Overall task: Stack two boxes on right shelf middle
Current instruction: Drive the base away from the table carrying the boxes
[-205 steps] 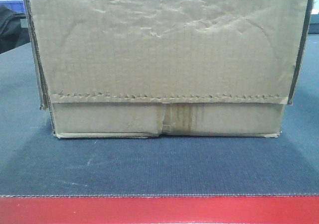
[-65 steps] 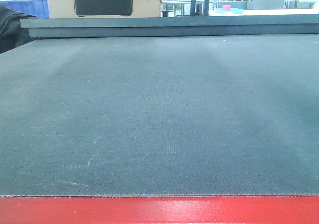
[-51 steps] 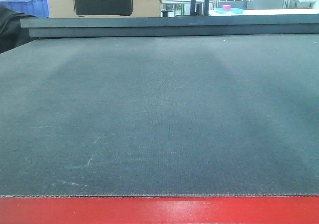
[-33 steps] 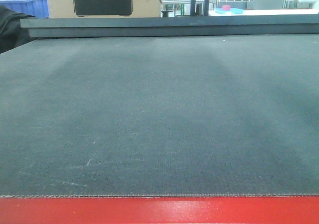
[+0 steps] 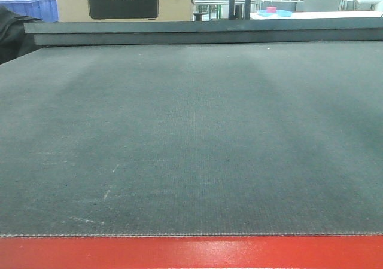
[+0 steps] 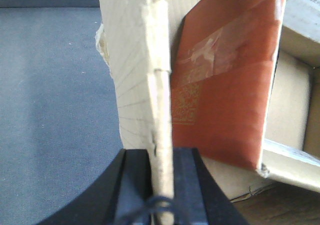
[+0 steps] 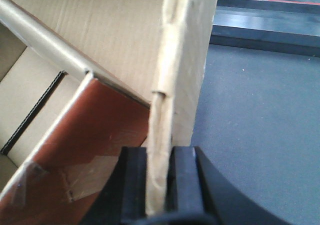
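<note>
Both grippers are clamped on cardboard. My left gripper (image 6: 162, 160) has its two black fingers (image 6: 135, 185) closed to the thickness of one upright wall of the box (image 6: 132, 60), and the wall's raw, layered edge runs straight away from between them. To the right of this gripper is the open inside of the box, where a red-brown sheet (image 6: 225, 95) with a patch of clear tape (image 6: 210, 45) and a pale square print leans against the inner face. To its left and lower down lies the grey tabletop (image 6: 50, 110).

My right gripper (image 7: 160, 165) pinches a wall of the box in the same way, fingers tight against both faces. The box interior, with the taped red-brown sheet, is to its left. The tabletop is to its right and below. The box hangs from these two pinched walls, one gripper on each.

The front view shows the tabletop's woven surface and its red front edge (image 5: 191, 254). A printed carton (image 5: 122, 0) stands far beyond the back edge.
</note>
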Robot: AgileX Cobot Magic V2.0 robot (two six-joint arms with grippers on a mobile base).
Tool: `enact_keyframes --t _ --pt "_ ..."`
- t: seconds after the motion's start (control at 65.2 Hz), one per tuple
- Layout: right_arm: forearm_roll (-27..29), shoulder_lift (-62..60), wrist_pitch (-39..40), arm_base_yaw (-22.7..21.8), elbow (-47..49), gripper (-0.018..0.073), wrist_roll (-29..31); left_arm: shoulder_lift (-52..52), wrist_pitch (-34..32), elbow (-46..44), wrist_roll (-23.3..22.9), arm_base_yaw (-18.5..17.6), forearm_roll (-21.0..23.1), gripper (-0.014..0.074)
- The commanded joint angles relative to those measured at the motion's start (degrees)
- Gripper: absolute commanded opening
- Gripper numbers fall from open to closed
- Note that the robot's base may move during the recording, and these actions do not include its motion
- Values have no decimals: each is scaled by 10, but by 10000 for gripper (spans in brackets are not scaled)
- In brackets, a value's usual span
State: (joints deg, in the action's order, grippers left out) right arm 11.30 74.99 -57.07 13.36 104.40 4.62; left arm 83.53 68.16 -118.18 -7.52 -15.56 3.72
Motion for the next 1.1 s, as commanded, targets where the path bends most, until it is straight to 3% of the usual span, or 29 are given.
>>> enact_keyframes --t 0.0,1.09 --pt "-16 -9 35 -6 7 -153 9 -6 -20 -6 -2 3 -17 -111" --pt "-16 -9 35 -6 7 -153 9 -6 -20 -6 -2 3 -19 -111"
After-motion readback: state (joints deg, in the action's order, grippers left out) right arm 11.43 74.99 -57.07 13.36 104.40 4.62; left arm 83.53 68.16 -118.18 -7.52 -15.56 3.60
